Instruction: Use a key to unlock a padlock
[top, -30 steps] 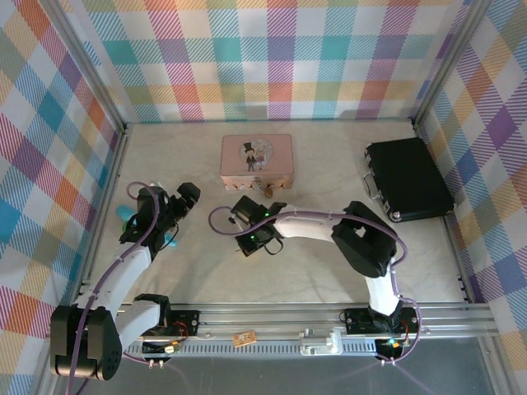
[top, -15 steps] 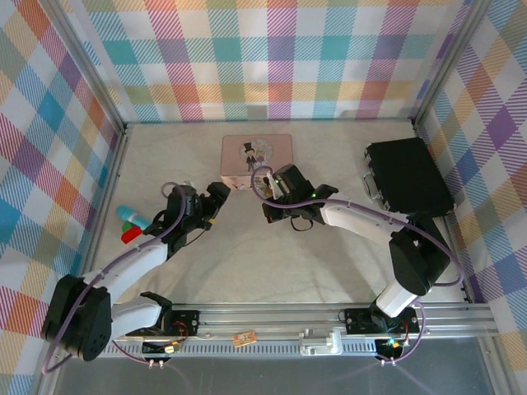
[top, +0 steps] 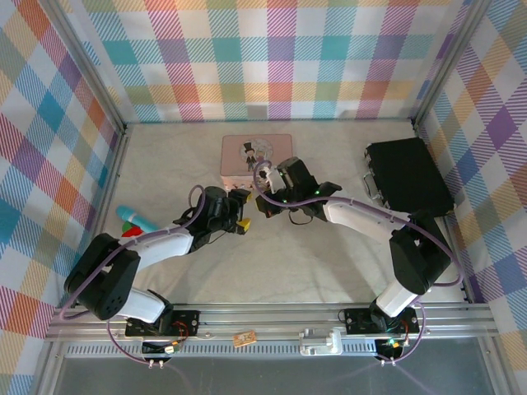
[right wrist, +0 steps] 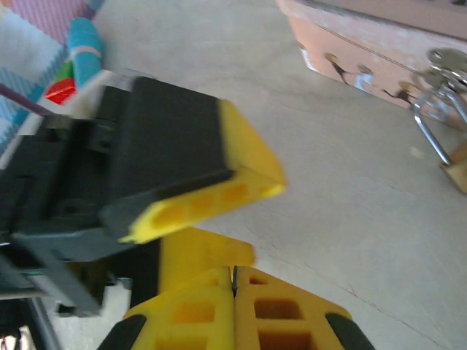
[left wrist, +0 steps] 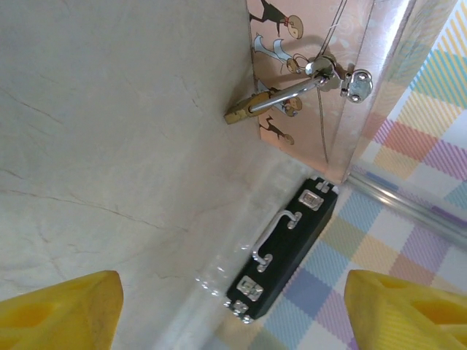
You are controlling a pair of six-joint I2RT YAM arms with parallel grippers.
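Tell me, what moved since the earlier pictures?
The left tool swung in from the left side to the middle, open, facing the padlock on the pink tin. The right tool, shut, went forward from mid-table to the tin's front. Nothing visibly grabbed or dropped. The tin and black case stayed put.

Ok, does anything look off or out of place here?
Nothing stands out. The padlock is hooked through the hasp of the pink tin, which sits flat, and the black case is shut.

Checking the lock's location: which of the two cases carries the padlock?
The pink tin: the padlock hangs from its clasp. The black case at right has only a handle and latches.
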